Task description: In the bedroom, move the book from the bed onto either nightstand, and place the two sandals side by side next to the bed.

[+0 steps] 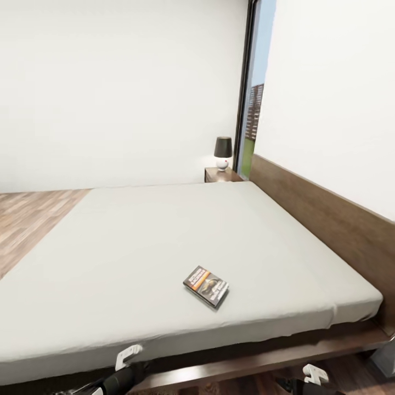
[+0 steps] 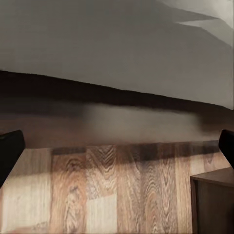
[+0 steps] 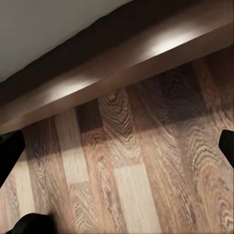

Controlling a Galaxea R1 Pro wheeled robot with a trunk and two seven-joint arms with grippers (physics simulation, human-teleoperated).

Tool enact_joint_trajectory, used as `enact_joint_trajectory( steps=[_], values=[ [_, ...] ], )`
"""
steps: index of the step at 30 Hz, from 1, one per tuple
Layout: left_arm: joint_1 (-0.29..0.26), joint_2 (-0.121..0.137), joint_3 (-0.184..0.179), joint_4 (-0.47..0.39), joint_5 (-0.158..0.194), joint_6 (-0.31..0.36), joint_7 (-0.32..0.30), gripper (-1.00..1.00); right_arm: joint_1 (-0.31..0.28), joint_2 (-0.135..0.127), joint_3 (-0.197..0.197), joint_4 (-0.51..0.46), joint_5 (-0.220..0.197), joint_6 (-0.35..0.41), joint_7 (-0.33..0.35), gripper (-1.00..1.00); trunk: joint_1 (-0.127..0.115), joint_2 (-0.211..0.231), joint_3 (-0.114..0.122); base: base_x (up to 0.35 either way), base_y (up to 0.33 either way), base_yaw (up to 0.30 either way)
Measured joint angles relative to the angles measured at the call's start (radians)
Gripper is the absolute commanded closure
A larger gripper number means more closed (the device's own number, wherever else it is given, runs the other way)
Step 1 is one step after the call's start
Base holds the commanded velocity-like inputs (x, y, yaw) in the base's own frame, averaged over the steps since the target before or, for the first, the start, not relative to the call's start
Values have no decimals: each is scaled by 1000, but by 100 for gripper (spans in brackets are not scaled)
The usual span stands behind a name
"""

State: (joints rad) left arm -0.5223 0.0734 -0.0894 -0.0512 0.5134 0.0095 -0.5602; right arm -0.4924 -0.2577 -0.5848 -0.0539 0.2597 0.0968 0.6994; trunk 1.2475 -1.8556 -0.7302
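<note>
I see the book (image 1: 206, 286) flat on the bed (image 1: 137, 247), long axis diagonal toward the headboard (image 1: 329, 219), well beyond both open grippers: left (image 2: 117, 146), right (image 3: 117, 151).

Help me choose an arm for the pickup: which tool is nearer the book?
The left tool, just left of the book below the mattress edge; the right tool sits farther, toward the headboard.
</note>
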Motion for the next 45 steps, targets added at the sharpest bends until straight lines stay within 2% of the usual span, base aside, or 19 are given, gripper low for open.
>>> enact_joint_trajectory(
  steps=[20,39,45],
  values=[
    [0,0,0,0,0,0,0,-100,0,0,0,0,0,0,0,-100,0,0,-11,0,0,262],
    [0,0,1,-1,0,0,-1,-100,0,-2,0,7,-3,0,2,-100,0,0,-12,0,0,6],
    [0,0,0,-1,0,0,0,-100,0,-2,0,7,-4,0,2,-100,-23,42,7,0,0,0]
  ],
)
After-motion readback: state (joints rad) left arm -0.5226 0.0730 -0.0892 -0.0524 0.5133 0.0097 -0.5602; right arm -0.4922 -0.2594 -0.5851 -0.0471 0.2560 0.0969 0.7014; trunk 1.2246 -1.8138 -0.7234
